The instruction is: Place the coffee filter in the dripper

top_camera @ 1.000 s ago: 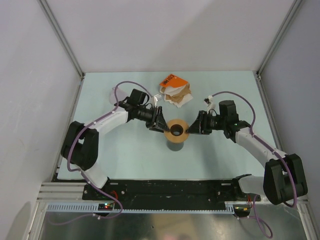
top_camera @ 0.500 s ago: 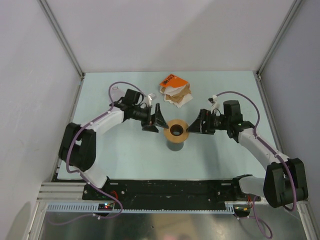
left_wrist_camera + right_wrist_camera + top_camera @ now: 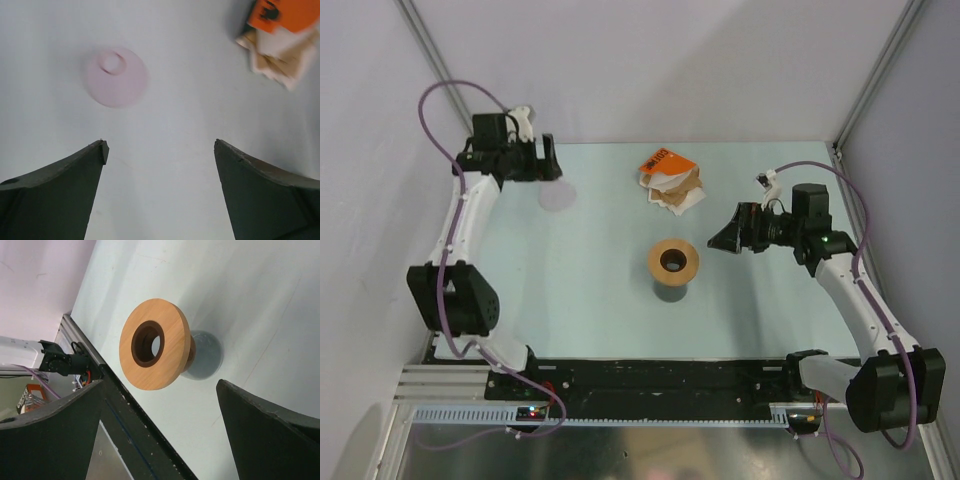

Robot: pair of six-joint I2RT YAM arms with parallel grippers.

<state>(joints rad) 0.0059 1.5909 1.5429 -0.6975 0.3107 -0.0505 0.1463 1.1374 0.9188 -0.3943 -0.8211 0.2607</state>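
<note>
Step in hand, as I am judging it: fetching the dripper (image 3: 116, 77), with the filter (image 3: 658, 182) not yet touched.

Left gripper (image 3: 159, 144) is hovering far left of the ring (image 3: 673, 261) and beyond it. Its fingers are spreading wide and holding nothing. The dripper is lying on the table (image 3: 600, 300) just ahead of those fingers, well apart from the ring. It is showing as a pale pink disc with a small circle inside; I cannot tell which end is facing up.

The filter is probably the white paper edge showing beyond the ring, under the orange pack (image 3: 661, 161) and beside brown papers (image 3: 686, 197). I am not certain of it.

The ring is sitting on the dark cup (image 3: 670, 290), with nothing in its hole.

Right gripper (image 3: 160, 383) is hanging just right of the ring and pointing at it, fingers wide and empty.

Next move, judging: the left arm is needing to drop over the dripper and close on its thin wall, where clear plastic may be slipping. The dripper is then needing a seat, likely the ring. After that comes separating the white paper from the brown ones.
</note>
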